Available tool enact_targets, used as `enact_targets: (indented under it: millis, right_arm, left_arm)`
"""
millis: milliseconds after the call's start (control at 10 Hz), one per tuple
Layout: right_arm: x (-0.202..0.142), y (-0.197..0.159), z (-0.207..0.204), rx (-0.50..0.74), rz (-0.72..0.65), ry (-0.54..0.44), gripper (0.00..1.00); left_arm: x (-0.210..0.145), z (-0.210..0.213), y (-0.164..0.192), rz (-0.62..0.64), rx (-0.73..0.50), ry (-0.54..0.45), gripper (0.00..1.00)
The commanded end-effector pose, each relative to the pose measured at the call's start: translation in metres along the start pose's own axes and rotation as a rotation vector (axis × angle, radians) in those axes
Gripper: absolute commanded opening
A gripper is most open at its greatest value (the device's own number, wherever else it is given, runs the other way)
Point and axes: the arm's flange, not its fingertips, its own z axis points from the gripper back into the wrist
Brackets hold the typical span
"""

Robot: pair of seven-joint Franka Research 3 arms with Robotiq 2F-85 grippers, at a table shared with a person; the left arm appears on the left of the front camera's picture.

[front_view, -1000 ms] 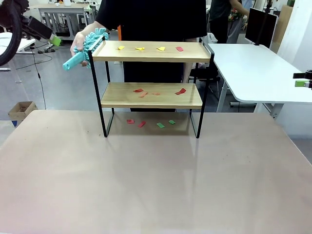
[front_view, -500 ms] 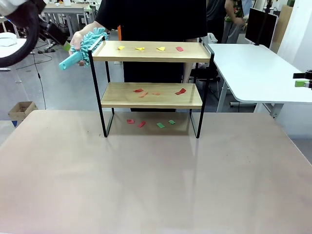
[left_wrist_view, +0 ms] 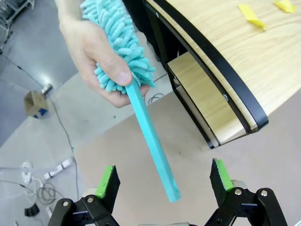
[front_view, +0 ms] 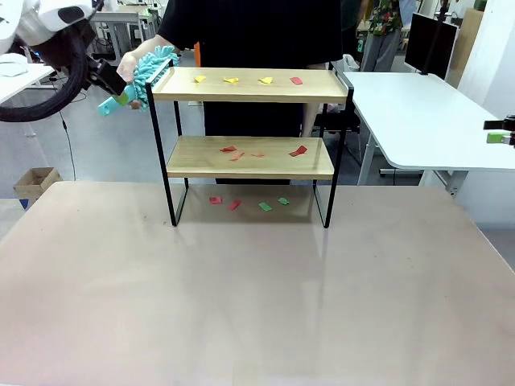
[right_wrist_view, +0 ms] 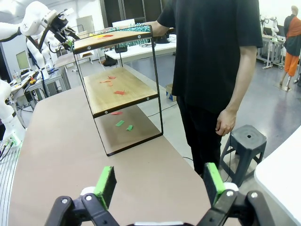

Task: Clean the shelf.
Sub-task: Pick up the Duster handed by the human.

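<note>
Since 1 second earlier, the left arm had swung in from the picture's upper left, bringing the left claw (front_view: 113,87) up close to the handle of the turquoise duster (front_view: 149,68); the shelf (front_view: 241,95) and the scraps on it had not shifted. A person's hand (left_wrist_view: 89,52) gripped the duster by its fluffy head beside the shelf's top left corner. In the left wrist view the handle's free end pointed down between the claw's 2 spread fingers (left_wrist_view: 107,181) and touched neither.

The right claw (right_wrist_view: 159,179) was spread wide too, holding nothing, well apart from the shelf on the robot's right side.

The shelf stood upright on the far part of the worktop (front_view: 257,305), just in front of the person. Its top board carried 3 yellow scraps (front_view: 232,80) and 1 red scrap (front_view: 296,80). Several red scraps (front_view: 229,149) lay on the lower board. On the worktop under the shelf lay 2 more red bits (front_view: 216,200) and 2 green ones (front_view: 265,207).
</note>
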Motion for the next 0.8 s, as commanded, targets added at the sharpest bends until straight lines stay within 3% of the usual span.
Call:
enact_targets:
  millis: [0,200,500,600,700]
  right_arm:
    - [0.0022,0.0019,-0.0004,0.004,0.004,0.003,1.00]
    - [0.0022,0.0019,-0.0004,0.004,0.004,0.003,1.00]
    - [0.0022,0.0019,-0.0004,0.004,0.004,0.003,1.00]
    - [0.0022,0.0019,-0.0004,0.004,0.004,0.003,1.00]
    - [0.0022,0.0019,-0.0004,0.004,0.004,0.003,1.00]
  left_arm:
    - [0.0079,-0.0037,0.0009,0.039,0.014,0.032,1.00]
    - [0.0068,-0.0088,-0.0006,0.065,0.007,0.050,1.00]
    - [0.0086,-0.0088,-0.0024,0.078,0.017,0.069,0.09]
    - [0.0079,-0.0118,-0.0035,0.083,0.021,0.080,0.00]
    - [0.0093,-0.0128,-0.0041,0.079,0.020,0.086,0.00]
